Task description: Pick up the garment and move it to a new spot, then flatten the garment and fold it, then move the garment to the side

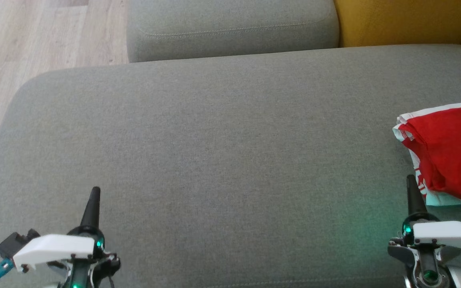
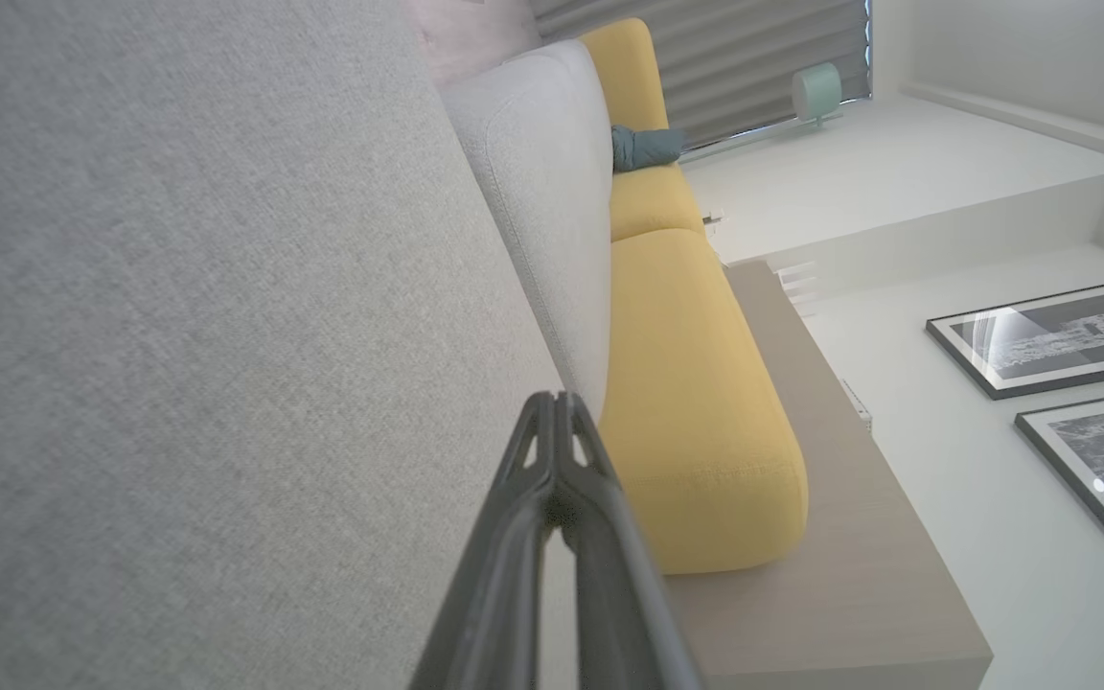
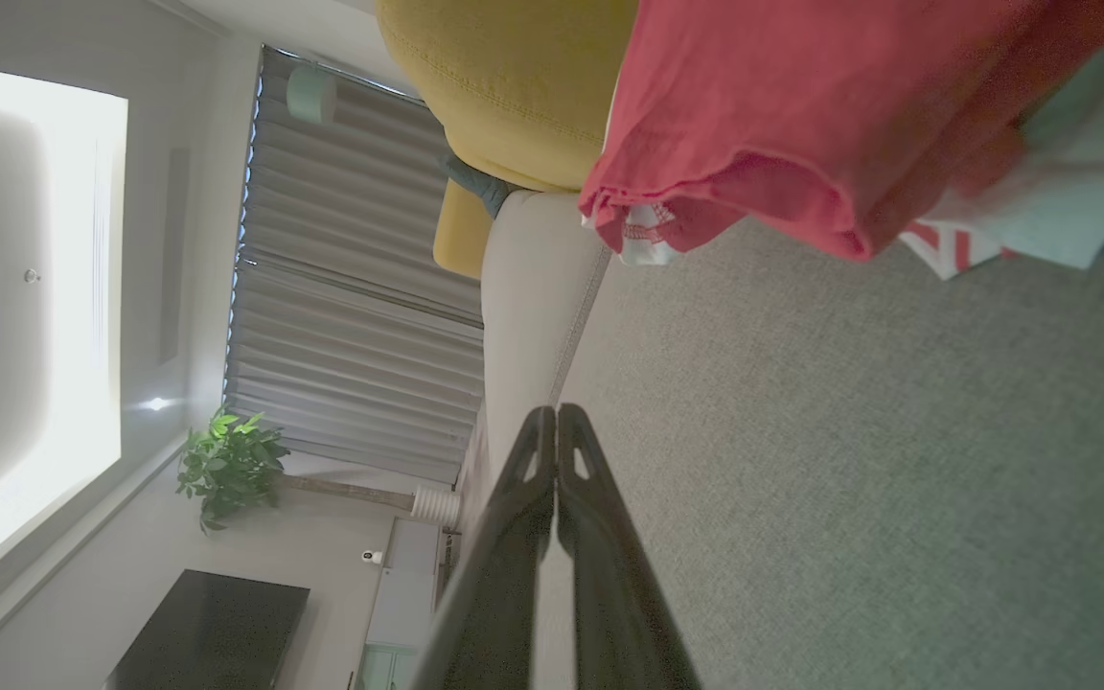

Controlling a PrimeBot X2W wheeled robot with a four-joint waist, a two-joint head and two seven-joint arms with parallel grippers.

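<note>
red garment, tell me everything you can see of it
The garment is red cloth, loosely folded and rumpled, with white and pale mint layers and a red-and-white printed edge showing beneath. It lies on the grey seat cushion at its right side, partly cut off by the head view's edge. The shut right gripper sits close beside it, not gripping it.

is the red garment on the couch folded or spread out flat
Folded, loosely: the red garment lies in stacked layers on the right of the grey seat cushion, white and pale green edges showing underneath.
</note>
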